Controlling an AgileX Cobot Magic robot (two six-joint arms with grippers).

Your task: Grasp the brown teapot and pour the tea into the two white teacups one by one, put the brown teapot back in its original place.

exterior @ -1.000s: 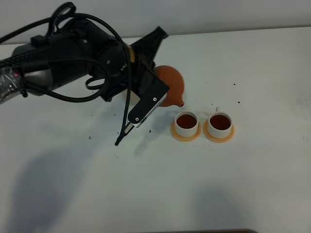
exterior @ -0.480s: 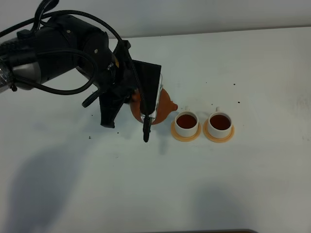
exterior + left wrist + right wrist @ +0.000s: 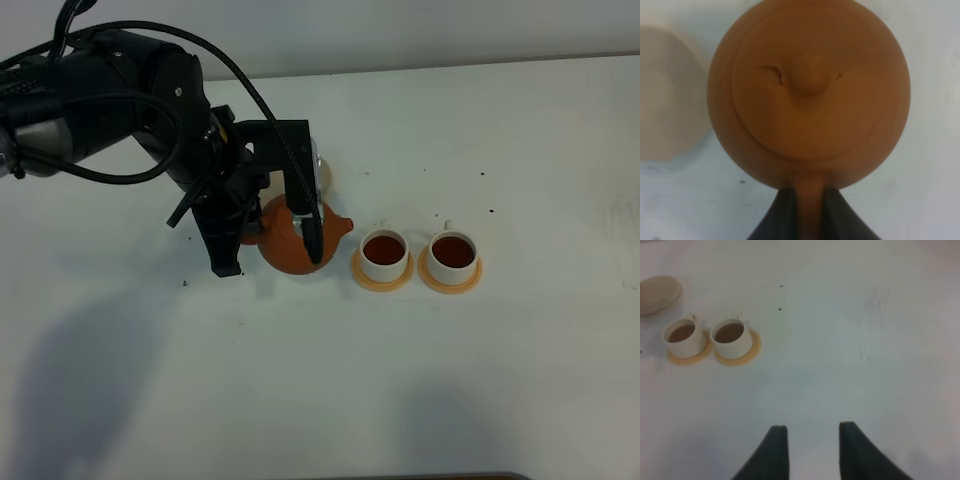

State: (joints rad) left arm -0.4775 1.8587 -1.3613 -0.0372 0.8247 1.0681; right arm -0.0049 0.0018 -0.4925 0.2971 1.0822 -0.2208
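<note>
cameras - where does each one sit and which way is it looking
Exterior high: off the arms, mounted high, looking down on the table; shows the left arm holding the brown teapot beside two filled white teacups.
Left wrist: on the left arm, facing down on the teapot lid; its dark fingers pinch the loop handle, pale beige saucer beside.
Right wrist: on the right arm, looking over bare table toward the teacups; its open fingers show.
Shared: saucer and teacups appear in exterior and right wrist views; teapot in exterior and left wrist.
</note>
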